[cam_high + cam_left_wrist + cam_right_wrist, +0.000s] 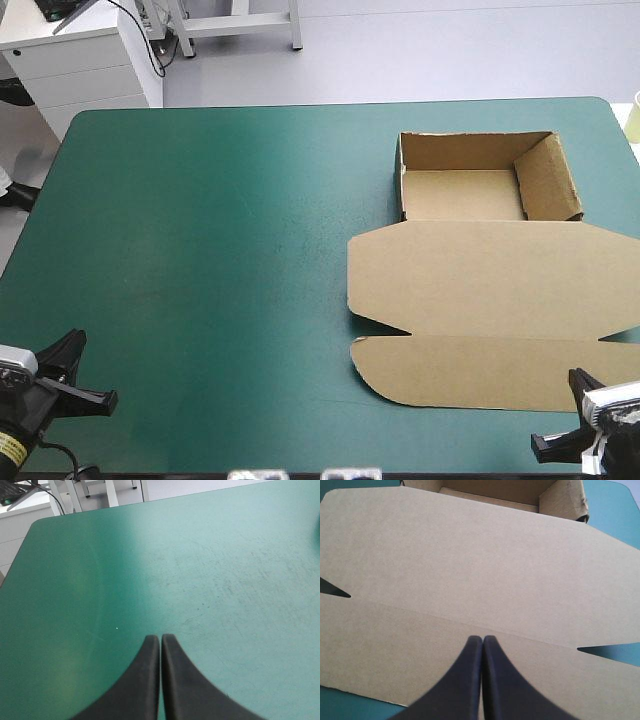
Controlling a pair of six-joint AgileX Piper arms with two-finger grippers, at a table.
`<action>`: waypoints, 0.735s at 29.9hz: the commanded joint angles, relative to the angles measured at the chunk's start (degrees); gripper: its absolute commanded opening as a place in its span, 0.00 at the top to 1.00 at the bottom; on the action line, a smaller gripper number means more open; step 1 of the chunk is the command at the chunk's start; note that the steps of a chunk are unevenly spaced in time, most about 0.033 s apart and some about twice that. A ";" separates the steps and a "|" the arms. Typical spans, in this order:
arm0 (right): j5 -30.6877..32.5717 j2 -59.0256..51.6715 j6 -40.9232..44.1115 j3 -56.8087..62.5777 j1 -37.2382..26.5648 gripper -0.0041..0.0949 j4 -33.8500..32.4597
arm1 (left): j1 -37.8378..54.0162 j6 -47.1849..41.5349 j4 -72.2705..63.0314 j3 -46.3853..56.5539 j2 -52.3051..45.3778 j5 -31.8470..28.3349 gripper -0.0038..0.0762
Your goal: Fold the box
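The brown box [490,300] lies on the right half of the table as an open tray with walls raised at the far side [470,180] and its lid flat toward the near edge. In the right wrist view the flat lid [470,570] fills the picture, the tray beyond it. My right gripper [482,639] is shut above the lid's near flap, holding nothing. My left gripper [160,638] is shut over bare teal-green cover at the near left corner, far from the box. In the high view both grippers show at the bottom corners.
The teal-green table [200,250] stretches bare to the left of the box. White drawers [85,60] stand beyond the far left corner. A pale object [634,115] sits at the table's right edge.
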 commanded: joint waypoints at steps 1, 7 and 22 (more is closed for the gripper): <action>-5.25 0.84 -1.80 0.72 0.06 0.98 1.47 | -0.22 -0.48 1.05 -0.37 0.74 -3.50 0.96; -6.97 0.84 -2.05 3.64 0.06 0.98 2.29 | -0.22 -0.48 -0.47 1.69 0.52 -3.50 0.96; -7.09 0.84 -4.25 4.76 0.06 0.98 3.74 | -0.22 -0.33 -1.26 1.81 0.38 -3.39 0.96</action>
